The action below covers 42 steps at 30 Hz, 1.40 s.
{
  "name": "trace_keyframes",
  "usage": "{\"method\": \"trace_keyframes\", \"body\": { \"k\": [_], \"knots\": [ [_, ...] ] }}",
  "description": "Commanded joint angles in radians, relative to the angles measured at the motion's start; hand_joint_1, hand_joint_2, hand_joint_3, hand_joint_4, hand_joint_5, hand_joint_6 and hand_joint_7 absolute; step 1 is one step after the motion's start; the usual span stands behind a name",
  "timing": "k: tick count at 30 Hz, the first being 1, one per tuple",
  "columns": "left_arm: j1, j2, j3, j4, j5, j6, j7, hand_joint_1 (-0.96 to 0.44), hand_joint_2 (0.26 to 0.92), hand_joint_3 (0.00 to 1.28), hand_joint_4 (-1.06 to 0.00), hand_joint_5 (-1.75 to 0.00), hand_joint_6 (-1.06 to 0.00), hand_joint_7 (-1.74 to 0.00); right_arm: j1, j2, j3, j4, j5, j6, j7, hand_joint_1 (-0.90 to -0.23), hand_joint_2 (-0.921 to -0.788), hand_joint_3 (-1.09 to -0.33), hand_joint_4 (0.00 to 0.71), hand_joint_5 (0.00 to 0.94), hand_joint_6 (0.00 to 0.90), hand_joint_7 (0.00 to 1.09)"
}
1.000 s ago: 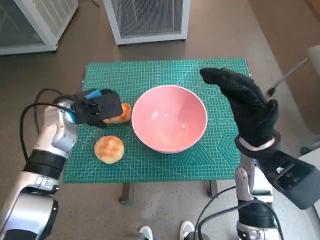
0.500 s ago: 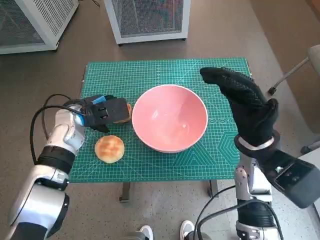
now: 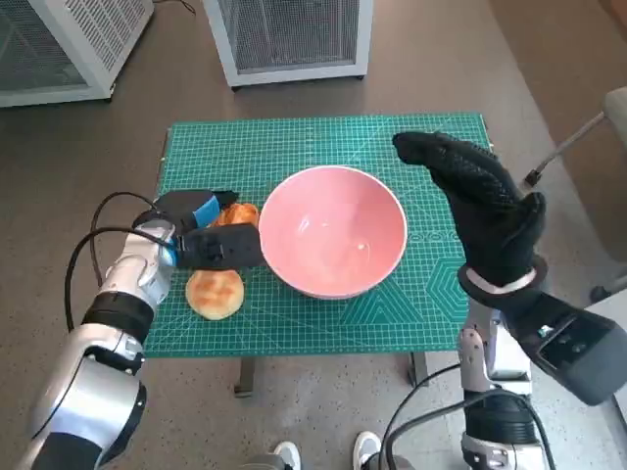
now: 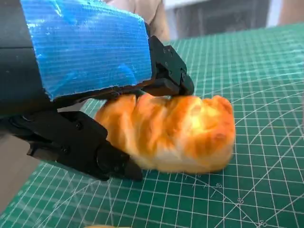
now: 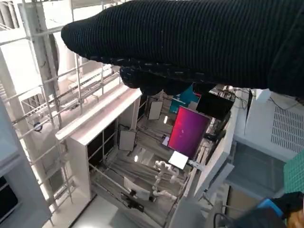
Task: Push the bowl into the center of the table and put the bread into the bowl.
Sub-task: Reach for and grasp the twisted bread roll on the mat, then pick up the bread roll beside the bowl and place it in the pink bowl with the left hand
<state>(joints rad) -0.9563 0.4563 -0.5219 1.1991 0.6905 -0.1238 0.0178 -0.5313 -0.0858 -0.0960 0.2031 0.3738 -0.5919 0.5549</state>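
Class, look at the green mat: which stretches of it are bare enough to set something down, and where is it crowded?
Bare: the far strip of the green cutting mat behind the pink bowl, and the near strip along its front edge. Crowded: left of the bowl, where the left hand grips a bread roll beside a round bun.

Head view: steeply down over my table (image 3: 323, 137). Left wrist: close along the mat, shared. Right wrist: faces upward into the room.

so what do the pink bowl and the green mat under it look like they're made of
The round pink bowl looks like smooth plastic or glazed ceramic: uniform colour and a soft sheen inside; which one is unclear. The green gridded mat looks like a matte rubbery or vinyl cutting mat, going by its printed white lines and numbers and flat, dull surface.
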Motion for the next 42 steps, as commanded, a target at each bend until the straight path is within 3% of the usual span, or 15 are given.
{"method": "trace_keyframes", "body": {
  "k": [1, 10, 23, 42],
  "knots": [
    [0.006, 0.023, -0.004, 0.003, 0.013, -0.052, 0.062, -0.01, 0.920, 0.18, -0.59, -1.26, -0.49, -1.13, 0.015, -0.001, 0.000, 0.018, 0.016, 0.004, 0.013, -0.408, -0.921, -0.486, 0.432, 0.004, 0.045, 0.84],
    [-0.007, 0.059, 0.049, -0.047, -0.025, -0.089, 0.062, 0.00, 0.921, 0.14, -0.59, -1.31, -0.56, -1.19, 0.016, 0.004, 0.005, 0.020, 0.025, 0.009, 0.016, -0.403, -0.921, -0.486, 0.444, 0.010, 0.045, 0.83],
    [0.040, 0.127, 0.148, -0.242, -0.088, -0.106, 0.044, 0.00, 0.921, 0.14, -0.61, -1.28, -0.55, -1.21, 0.011, 0.003, 0.011, 0.022, 0.024, 0.011, 0.017, -0.393, -0.921, -0.493, 0.461, 0.018, 0.042, 0.82],
    [0.234, 0.199, 0.363, -0.870, -0.155, -0.009, -0.037, 0.00, 0.920, 0.11, -0.66, -1.22, -0.56, -1.21, 0.007, -0.001, 0.009, 0.024, 0.030, 0.011, 0.031, -0.390, -0.921, -0.495, 0.466, 0.020, 0.039, 0.83]
  ]
}}
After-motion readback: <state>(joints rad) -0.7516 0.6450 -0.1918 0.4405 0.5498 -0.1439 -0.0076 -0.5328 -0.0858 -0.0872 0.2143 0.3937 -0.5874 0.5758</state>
